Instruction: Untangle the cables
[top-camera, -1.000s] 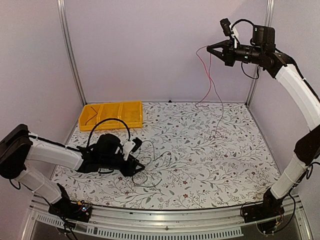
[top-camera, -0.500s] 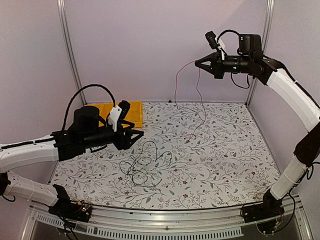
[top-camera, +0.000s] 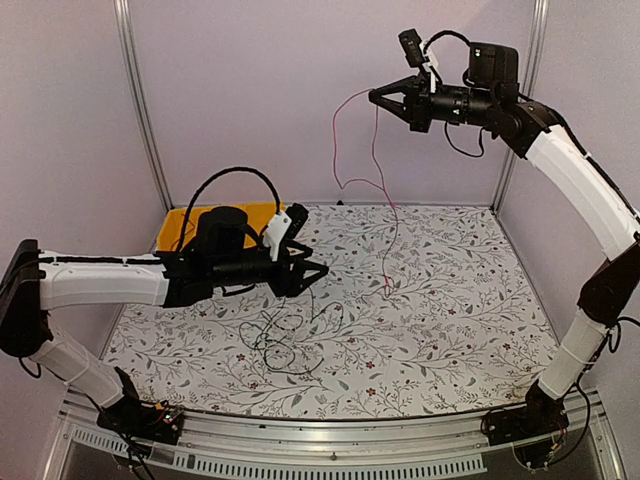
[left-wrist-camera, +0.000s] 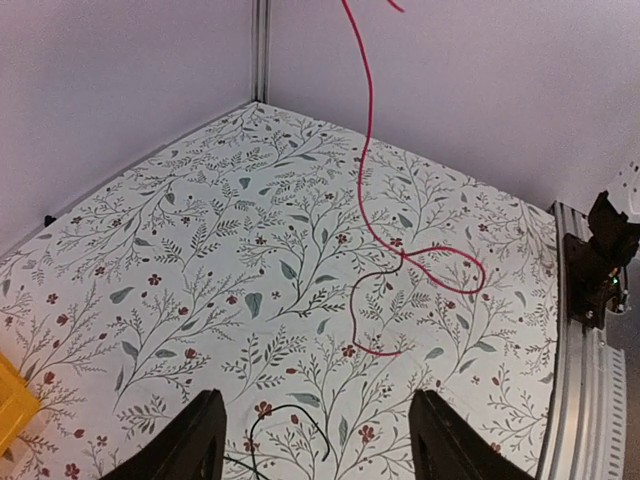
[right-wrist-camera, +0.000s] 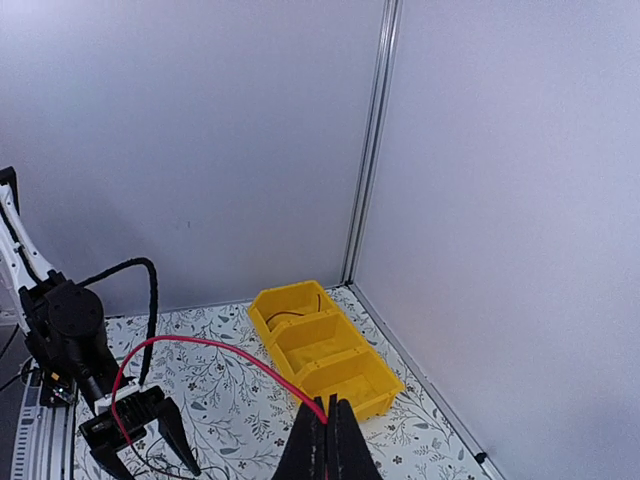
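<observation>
My right gripper is high near the back wall, shut on the thin red cable. That cable hangs in loose loops, and its lower end reaches the table. The right wrist view shows the jaws pinched on the red cable. A tangle of thin black cables lies on the floral table in front of the left arm. My left gripper hovers above the table, open and empty. In the left wrist view, a black loop lies below the gripper, and the red cable dangles ahead.
A yellow three-compartment bin stands at the back left, partly hidden behind the left arm in the top view. One compartment holds a thin black wire. Purple walls and metal posts enclose the table. A metal rail runs along the near edge.
My left arm lifted off the black tangle and swung right and forward, its jaws opening wider. The right arm moved left, carrying the red cable across with it.
</observation>
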